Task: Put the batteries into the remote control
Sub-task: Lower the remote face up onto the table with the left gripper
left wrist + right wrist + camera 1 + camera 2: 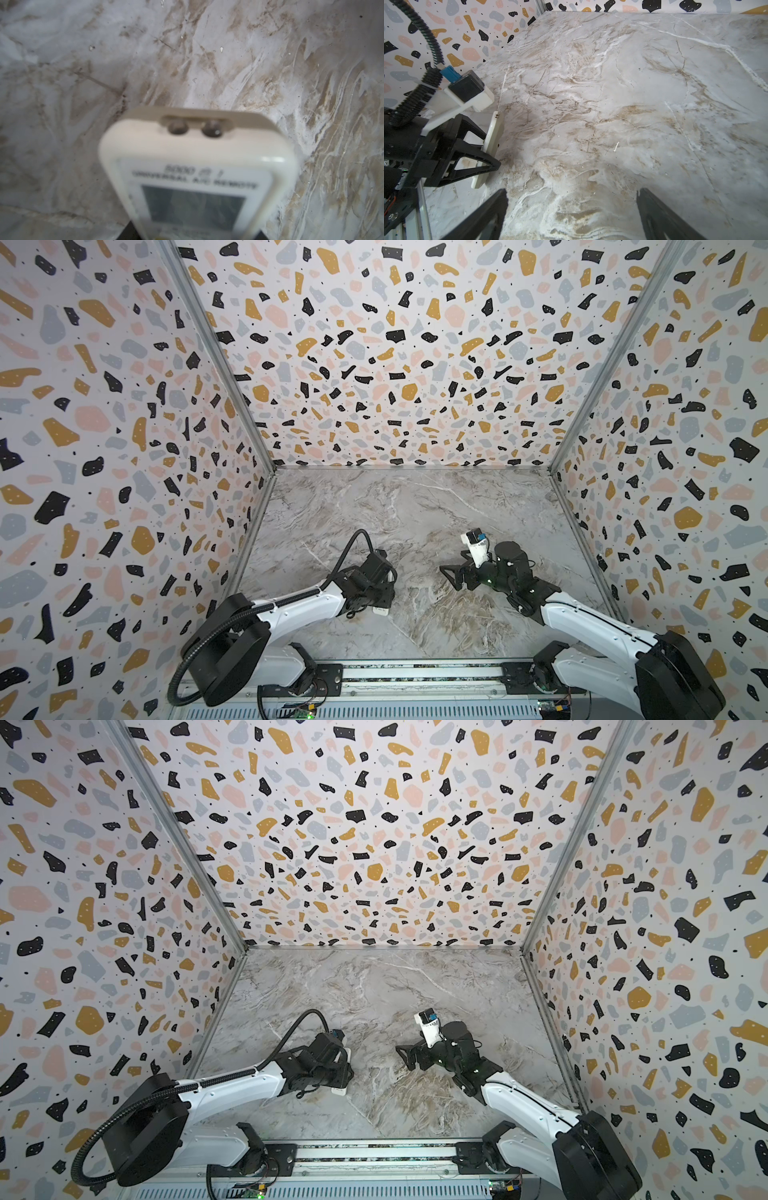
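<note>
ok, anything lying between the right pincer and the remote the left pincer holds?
Nothing. Only bare tabletop lies between the open right pincer and the remote control in the left pincer; the right wrist view shows it best.

The marbled grey-and-tan table (415, 506) is being framed on three sides by speckled walls (374, 364); tiny pale flecks (616, 146) are being carried on its surface.

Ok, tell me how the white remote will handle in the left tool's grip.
Probably rigid: the remote control runs straight past the left tool clamping its middle. Its glossy casing, showing a highlight in the left wrist view, may slip or pivot. Flat-sided, it shouldn't roll, but released on edge it would likely topple flat.
</note>
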